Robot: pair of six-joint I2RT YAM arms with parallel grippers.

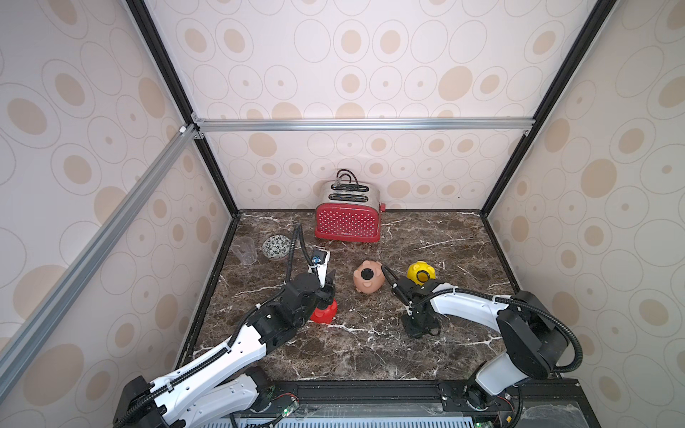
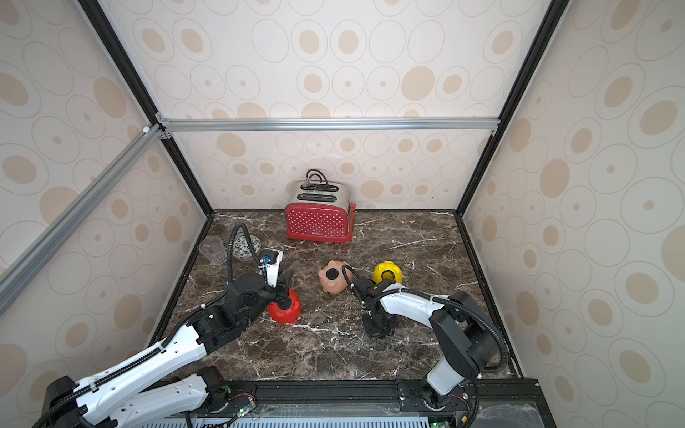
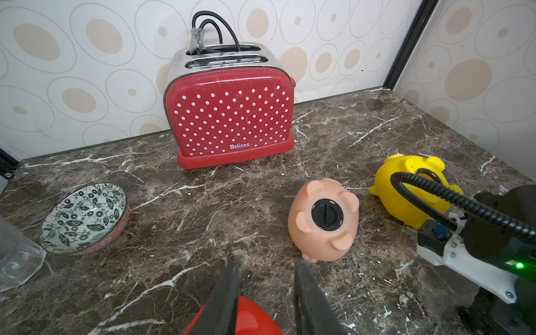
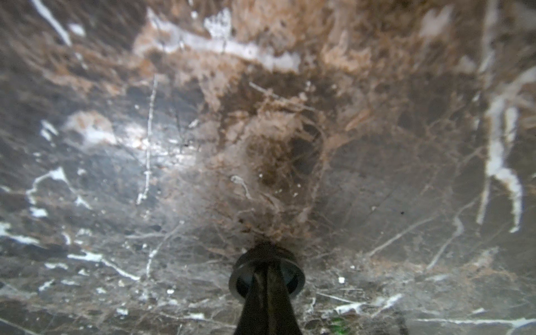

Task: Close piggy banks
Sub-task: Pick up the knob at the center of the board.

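The red piggy bank (image 1: 326, 313) (image 2: 285, 309) stands left of centre with my left gripper (image 1: 330, 278) (image 3: 266, 264) part open above it. It sits below the fingers (image 3: 229, 290), whose tips reach past it. The peach-pink piggy bank (image 1: 368, 278) (image 3: 323, 220) lies belly up with a black plug in its hole. The yellow piggy bank (image 1: 420, 273) (image 3: 406, 197) lies to its right, its belly hole dark-rimmed and open. My right gripper (image 1: 419, 329) (image 4: 266, 269) points down at the marble, shut on a round black plug (image 4: 297, 280) that rests on the table.
A red polka-dot toaster (image 1: 348, 218) stands at the back wall. A patterned bowl (image 1: 276, 246) and a clear cup (image 1: 244, 250) sit at the back left. Papered walls close the marble table (image 1: 370, 352) on three sides.
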